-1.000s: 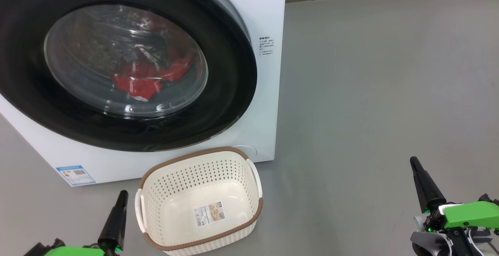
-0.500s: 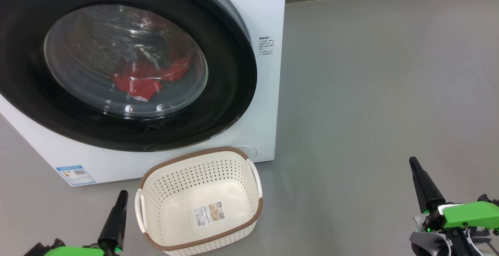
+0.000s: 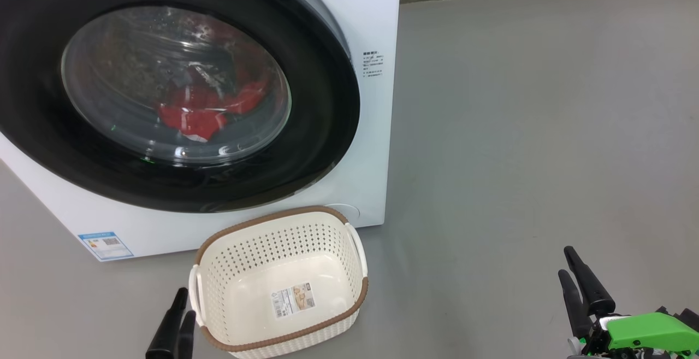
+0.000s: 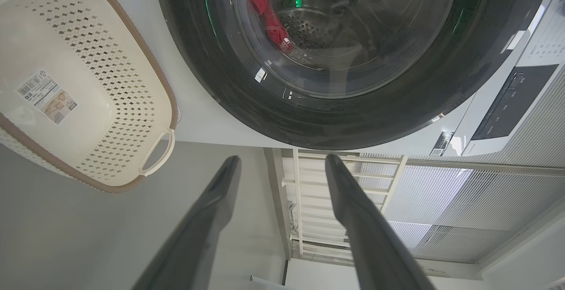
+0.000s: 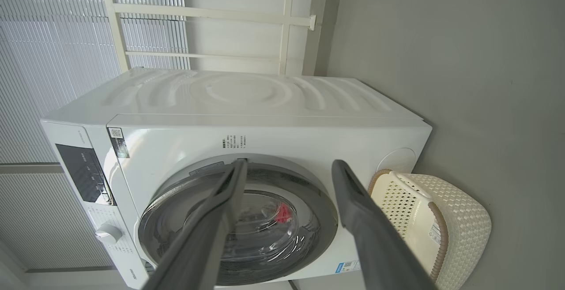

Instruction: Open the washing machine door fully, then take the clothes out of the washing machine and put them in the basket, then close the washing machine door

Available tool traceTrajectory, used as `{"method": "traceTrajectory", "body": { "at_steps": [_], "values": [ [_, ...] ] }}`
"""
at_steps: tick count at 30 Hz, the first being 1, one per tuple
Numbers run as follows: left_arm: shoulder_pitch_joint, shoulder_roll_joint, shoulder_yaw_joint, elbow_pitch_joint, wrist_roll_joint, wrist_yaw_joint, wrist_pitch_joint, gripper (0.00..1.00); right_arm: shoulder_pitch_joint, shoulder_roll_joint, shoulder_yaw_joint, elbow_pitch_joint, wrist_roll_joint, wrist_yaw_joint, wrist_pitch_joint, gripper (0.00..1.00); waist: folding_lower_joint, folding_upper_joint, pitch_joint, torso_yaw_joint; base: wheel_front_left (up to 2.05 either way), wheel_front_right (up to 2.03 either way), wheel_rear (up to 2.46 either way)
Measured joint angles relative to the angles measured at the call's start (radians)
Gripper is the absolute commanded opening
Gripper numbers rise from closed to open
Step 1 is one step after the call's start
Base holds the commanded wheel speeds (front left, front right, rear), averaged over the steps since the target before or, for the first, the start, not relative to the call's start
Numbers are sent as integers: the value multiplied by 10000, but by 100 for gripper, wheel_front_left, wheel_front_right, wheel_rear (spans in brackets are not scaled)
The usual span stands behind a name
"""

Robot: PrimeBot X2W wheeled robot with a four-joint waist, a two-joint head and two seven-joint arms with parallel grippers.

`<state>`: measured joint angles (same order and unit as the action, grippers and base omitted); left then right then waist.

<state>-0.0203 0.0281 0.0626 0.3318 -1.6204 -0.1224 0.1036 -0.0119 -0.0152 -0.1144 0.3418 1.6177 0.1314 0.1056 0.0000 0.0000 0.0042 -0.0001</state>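
Red cloth, the clothes (image 3: 196, 113), lies behind the glass of the washing machine door (image 3: 322, 102), which sits slightly ajar in the front of the white washing machine (image 3: 371, 129); that door stands between my fingers and the load. I cannot tell how many garments make up the one red heap. One basket (image 3: 273, 214) stands on the grey floor (image 3: 519, 129) just before the machine, below the door's lower right edge, with two white handles (image 3: 357, 247) and one paper label (image 3: 293, 300) on its bottom. My left gripper (image 3: 184, 304) hangs low just beside the basket's left handle, fingers parted, grasping nothing. My right gripper (image 3: 566, 262) is well apart to the right over the floor, likewise spread and unladen. On the machine I count one dark control panel (image 5: 84, 173), one knob (image 5: 108, 233) and one blue sticker (image 3: 105, 245).
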Motion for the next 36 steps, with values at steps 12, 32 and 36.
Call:
{"method": "traceTrajectory", "body": {
  "at_steps": [12,32,36],
  "values": [
    [-7,-25,-265,-8,224,0,-355,100,13,-71,341,-102,-257,0,-364,100,2,0,-62,-19,0,0,0],
    [-192,6,-453,-109,2010,0,-928,100,-166,-128,663,-184,-2297,0,-955,100,1,1,-116,-53,0,0,0],
    [-246,4,-401,-194,2614,0,-1058,100,-233,-144,723,-203,-2840,0,-1068,100,1,0,-130,-60,0,0,0]
  ]
}}
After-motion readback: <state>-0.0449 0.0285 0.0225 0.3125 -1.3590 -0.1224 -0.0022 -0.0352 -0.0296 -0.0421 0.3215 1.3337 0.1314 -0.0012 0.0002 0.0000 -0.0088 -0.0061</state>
